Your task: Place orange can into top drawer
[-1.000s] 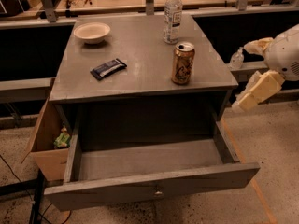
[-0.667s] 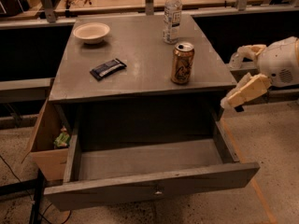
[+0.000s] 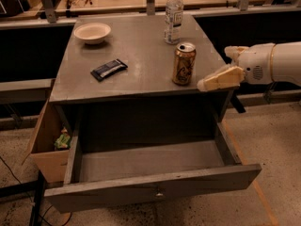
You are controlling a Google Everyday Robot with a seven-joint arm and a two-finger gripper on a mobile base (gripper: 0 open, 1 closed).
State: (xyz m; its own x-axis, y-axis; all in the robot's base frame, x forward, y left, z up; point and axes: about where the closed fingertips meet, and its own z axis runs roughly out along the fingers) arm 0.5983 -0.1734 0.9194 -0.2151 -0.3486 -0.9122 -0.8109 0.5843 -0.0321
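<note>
Gripper [image 3: 225, 65]: hovering just right of orange can [image 3: 183, 64], jaws spreading wide, empty.
Top drawer [image 3: 117, 192]: standing open, near.
Risk: finger nudging can, toppling it.

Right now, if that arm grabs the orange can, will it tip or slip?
The can stands upright and tall for its base, so a sideways nudge could probably tip it and let it roll. Its shiny metal side looks smooth, likely slippery. The gripper, fingers open, sits beside it at the table edge.
</note>
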